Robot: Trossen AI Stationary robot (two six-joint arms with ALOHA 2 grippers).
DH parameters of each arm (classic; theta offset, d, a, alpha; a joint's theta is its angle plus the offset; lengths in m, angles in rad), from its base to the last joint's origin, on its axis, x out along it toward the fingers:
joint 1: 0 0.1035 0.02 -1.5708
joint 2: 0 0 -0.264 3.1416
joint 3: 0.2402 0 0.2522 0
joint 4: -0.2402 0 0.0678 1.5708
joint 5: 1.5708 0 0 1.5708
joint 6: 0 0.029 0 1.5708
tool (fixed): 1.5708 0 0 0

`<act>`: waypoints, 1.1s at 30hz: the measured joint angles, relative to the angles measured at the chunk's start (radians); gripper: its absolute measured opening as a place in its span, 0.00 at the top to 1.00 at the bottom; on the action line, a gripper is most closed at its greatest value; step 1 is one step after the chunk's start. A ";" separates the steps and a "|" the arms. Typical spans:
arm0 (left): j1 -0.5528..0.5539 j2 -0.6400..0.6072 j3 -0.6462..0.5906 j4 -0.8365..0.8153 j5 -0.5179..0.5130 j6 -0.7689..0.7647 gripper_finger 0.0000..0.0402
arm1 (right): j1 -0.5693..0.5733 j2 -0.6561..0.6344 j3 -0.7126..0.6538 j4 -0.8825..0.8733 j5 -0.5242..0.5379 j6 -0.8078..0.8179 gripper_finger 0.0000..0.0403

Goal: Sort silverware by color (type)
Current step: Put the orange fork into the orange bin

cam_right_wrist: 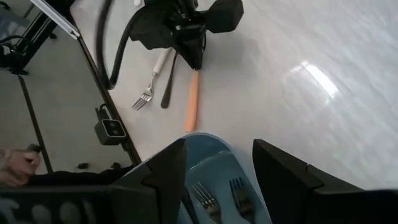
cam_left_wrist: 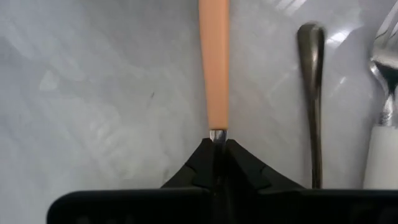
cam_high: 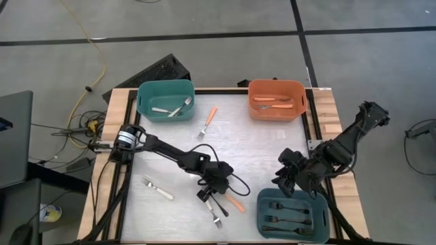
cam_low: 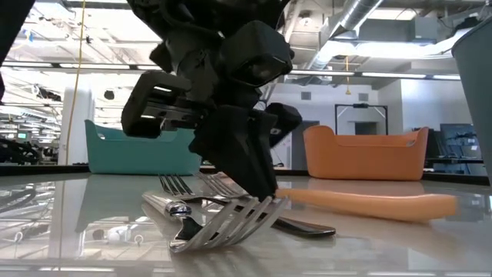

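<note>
Table: white top carrying three bins, loose forks, and both arms.
Teal bin: far left corner, holding white-handled forks.
Orange bin: far right corner, with orange-handled forks inside.
Blue bin: near right corner, holding several black forks.
Left gripper: down at the table's near middle, over a small cluster of forks; its fingers are pressed together on the metal neck of the orange-handled fork.
Right gripper: hovering well above the table near the blue bin's far left corner, fingers spread and holding nothing.
Cluster by the left gripper: the pinched orange-handled fork lies flat on the table, a black fork just beside it, and a white-handled fork next to that.
Other loose forks: one orange-handled between the teal and orange bins, one white-handled near the left edge.
Progress: judged past halfway; each bin already has its colour, and five forks appear still out on the table, one of them being picked up.
</note>
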 joint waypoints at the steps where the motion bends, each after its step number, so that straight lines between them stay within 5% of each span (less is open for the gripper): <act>1: 0.000 -0.013 0.000 0.002 -0.021 -0.010 0.99 | 0.000 0.000 0.000 0.000 0.001 -0.002 0.49; 12: -0.001 -0.276 0.000 -0.156 -0.202 -0.093 1.00 | -0.006 0.001 0.000 -0.009 0.043 -0.081 0.49; 22: -0.004 -0.527 0.000 -0.363 -0.459 -0.304 1.00 | -0.063 0.001 0.000 0.032 0.286 -0.086 0.49; 33: -0.010 -0.588 0.000 -0.329 -0.732 -0.618 1.00 | -0.249 0.001 0.000 0.297 0.308 -0.192 0.37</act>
